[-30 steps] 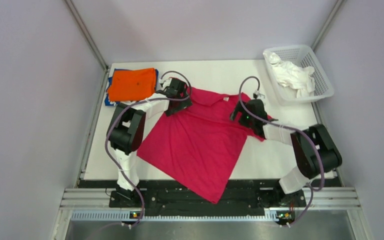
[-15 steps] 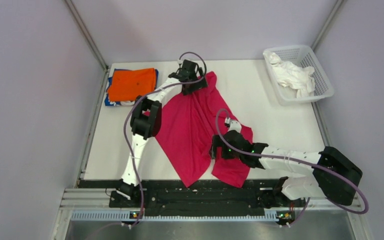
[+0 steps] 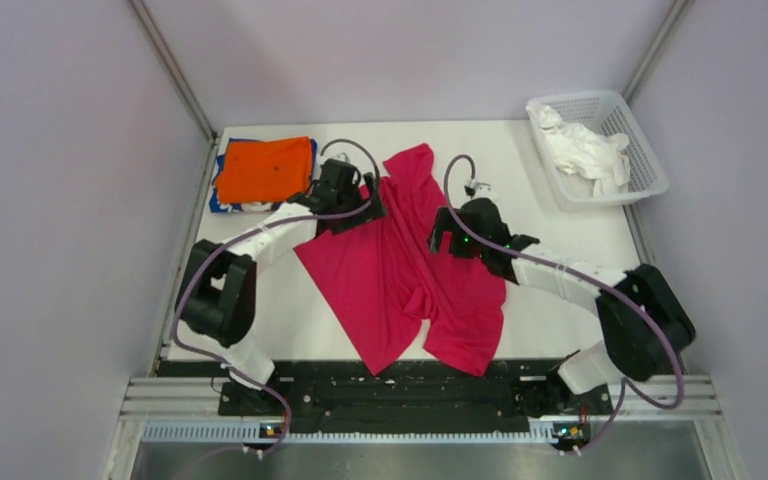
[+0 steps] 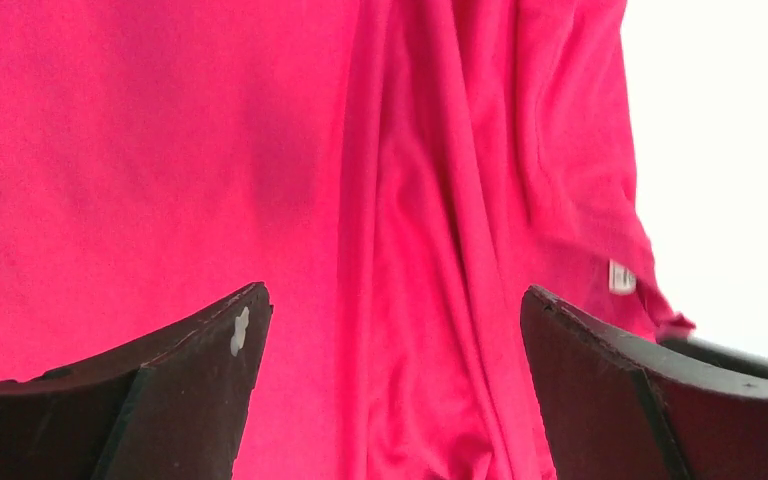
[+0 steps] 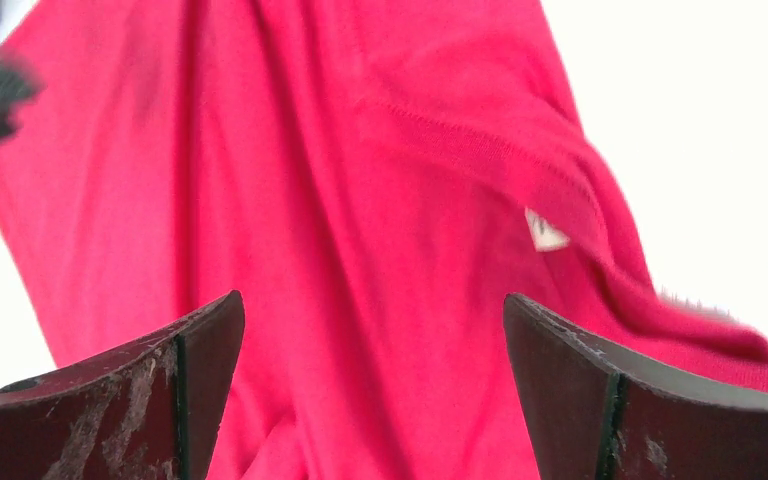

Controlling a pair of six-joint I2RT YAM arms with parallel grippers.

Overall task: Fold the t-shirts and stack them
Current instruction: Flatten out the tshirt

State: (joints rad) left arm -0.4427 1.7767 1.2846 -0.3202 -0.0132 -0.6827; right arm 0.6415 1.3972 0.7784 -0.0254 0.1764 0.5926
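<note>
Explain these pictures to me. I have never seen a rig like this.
Two robot arms are bolted at the near edge of the table, each ending in a two-finger gripper. The wide picture comes from a fixed camera above and behind them. The two close pictures come from cameras on the wrists, so the dark shapes at the bottom are each gripper's own fingers. A rumpled red shirt lies mid-table. At the far left an orange shirt sits folded on a blue shirt. At the far right a basket holds white cloth. The left gripper and right gripper are both open over the red shirt. Nothing is held.
</note>
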